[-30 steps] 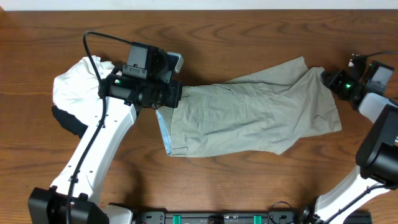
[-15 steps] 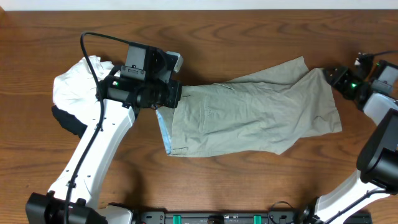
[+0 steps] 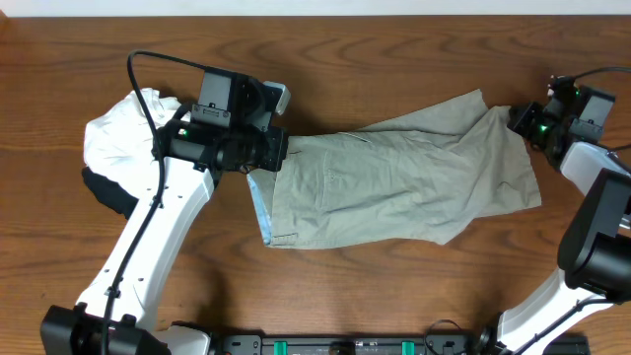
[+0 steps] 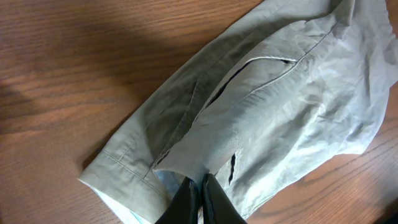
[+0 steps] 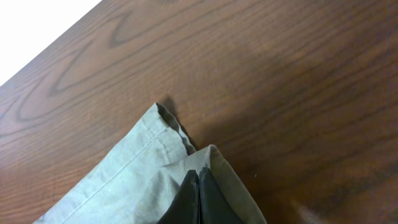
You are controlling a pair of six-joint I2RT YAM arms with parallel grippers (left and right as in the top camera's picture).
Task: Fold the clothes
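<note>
1 pr creased khaki trousers (image 3: 394, 187), stitched seams.

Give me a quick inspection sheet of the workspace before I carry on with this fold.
Surface: brown wood-grain table; no spills or damage seen.
Job's things: khaki trousers lying rumpled and not yet folded, waist end toward the left arm, leg hem toward the right arm.
Clutter: white garment bunched at the table's left; black garment showing at its lower edge.
Grippers: left gripper shut on the trousers near the waist; right gripper shut on a hem corner.
Cables: black cable looping above the left arm; a thinner cable at the right wrist.
Surroundings: white strip beyond the table's far edge; nothing else seen.
</note>
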